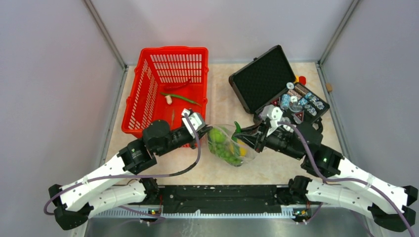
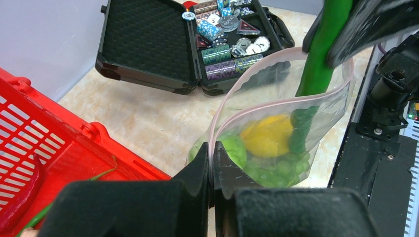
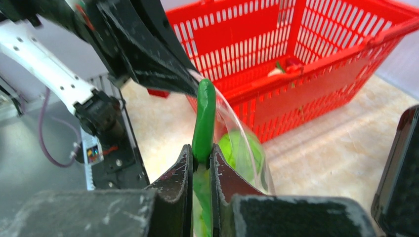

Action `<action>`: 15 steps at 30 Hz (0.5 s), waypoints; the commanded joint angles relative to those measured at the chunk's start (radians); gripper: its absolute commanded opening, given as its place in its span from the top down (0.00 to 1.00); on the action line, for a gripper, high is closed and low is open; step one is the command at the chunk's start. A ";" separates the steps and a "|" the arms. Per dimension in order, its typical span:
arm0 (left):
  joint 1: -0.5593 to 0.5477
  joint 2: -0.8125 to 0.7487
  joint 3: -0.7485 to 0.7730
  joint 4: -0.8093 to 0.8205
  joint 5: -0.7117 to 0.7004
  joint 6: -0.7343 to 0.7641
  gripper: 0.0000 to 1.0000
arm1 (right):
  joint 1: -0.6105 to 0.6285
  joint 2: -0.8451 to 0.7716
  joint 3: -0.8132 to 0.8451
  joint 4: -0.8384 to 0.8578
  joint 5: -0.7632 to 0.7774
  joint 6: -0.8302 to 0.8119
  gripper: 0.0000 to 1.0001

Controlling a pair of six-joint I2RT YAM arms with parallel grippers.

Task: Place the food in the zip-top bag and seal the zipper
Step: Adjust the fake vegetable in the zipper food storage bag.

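Clear dotted plastic: the zip-top bag [image 1: 226, 144] hangs in the air between my arms, with the lemon [image 2: 267, 136] and green grapes [image 2: 276, 165] inside. My left end effector [image 2: 211, 165] is clamped shut on the pink zipper [image 2: 276, 105], lifting the mouth. My right end effector [image 3: 200, 154] pinches a long green pepper [image 3: 204, 116] partly through the opening. Risk: if released too shallow, the pepper may straddle the rim and block sealing.

Plain grey panel walls [image 1: 49, 74] joined by metal corner posts [image 1: 106, 37] enclose a beige, marbled tabletop [image 1: 220, 101] under soft, even light.
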 commanded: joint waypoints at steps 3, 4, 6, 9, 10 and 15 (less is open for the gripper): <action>0.004 -0.025 0.046 0.144 -0.016 -0.007 1.00 | 0.012 0.001 -0.018 -0.080 0.047 -0.098 1.00; 0.004 -0.027 0.047 0.146 -0.018 -0.006 1.00 | 0.013 0.002 -0.013 -0.100 0.050 -0.122 1.00; 0.004 -0.027 0.051 0.145 -0.021 -0.005 1.00 | 0.013 0.010 0.007 -0.152 0.053 -0.171 1.00; 0.004 -0.030 0.052 0.151 -0.025 -0.010 1.00 | 0.014 0.048 0.040 -0.221 -0.041 -0.238 1.00; 0.004 -0.029 0.052 0.151 -0.026 -0.008 1.00 | 0.014 0.063 0.047 -0.238 -0.078 -0.253 1.00; 0.005 -0.030 0.052 0.155 -0.026 -0.004 1.00 | 0.013 0.172 0.094 -0.337 -0.163 -0.285 1.00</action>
